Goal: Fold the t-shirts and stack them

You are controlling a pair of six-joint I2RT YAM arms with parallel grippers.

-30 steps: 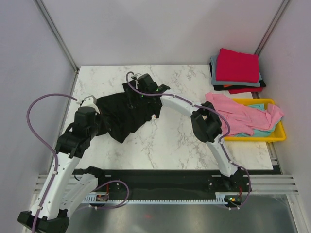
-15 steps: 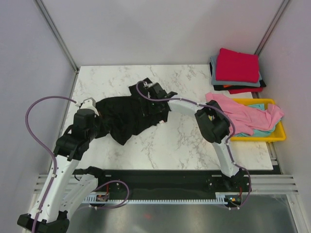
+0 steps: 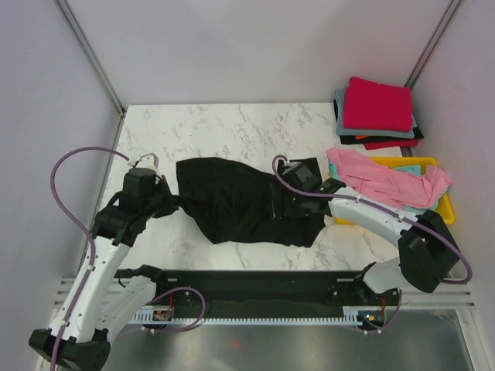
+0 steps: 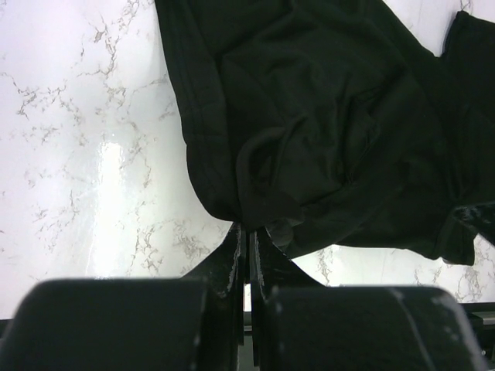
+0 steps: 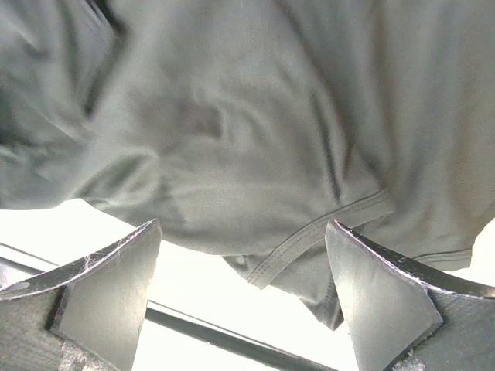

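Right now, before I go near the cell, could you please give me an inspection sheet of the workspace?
Surface: marble table, no spills seen.
Job's things: black tee lies unfolded mid-table; folded stack, red on top, at the far right; pink tee draped over the tray, teal tee under it.
Clutter: yellow tray at the right edge.
End effectors: left end effector shut on the black tee's edge; right end effector open over the black tee, holding nothing.
Cables: purple cables loop along both arms.
Surroundings: white walls; nothing else seen.
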